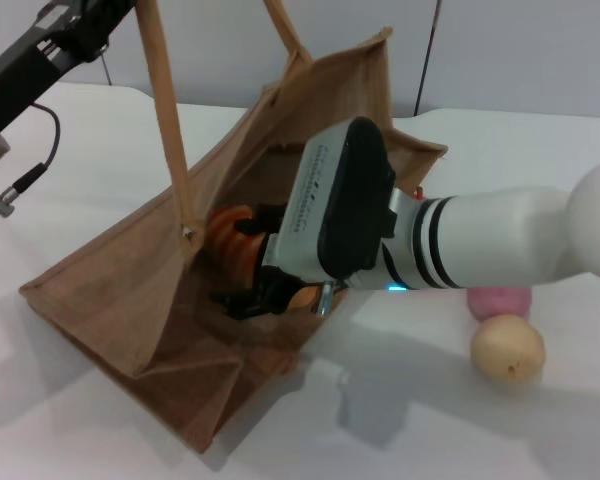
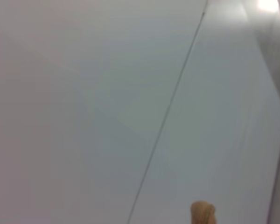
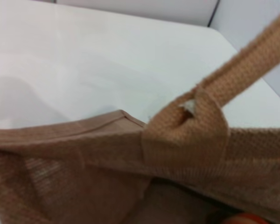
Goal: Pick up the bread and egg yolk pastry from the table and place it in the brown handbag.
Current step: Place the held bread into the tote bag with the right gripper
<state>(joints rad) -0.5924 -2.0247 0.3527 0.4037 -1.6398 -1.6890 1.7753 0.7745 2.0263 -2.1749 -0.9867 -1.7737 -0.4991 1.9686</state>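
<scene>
The brown handbag (image 1: 130, 290) stands with its mouth open toward my right arm. Its handle (image 1: 165, 110) runs taut up to my left gripper (image 1: 100, 15) at the top left edge. A handle tip shows in the left wrist view (image 2: 203, 213). My right gripper (image 1: 248, 258) is inside the bag mouth, its black fingers (image 1: 242, 302) opening around the orange-striped bread (image 1: 235, 238). The right wrist view shows the bag's rim and handle (image 3: 186, 135) close up. The pale egg yolk pastry (image 1: 507, 348) lies on the table to the right of the bag, below my right forearm.
A pink ball (image 1: 500, 300) lies on the white table (image 1: 100, 430) just behind the pastry, touching it or nearly so. A grey wall (image 1: 520, 50) stands behind the table.
</scene>
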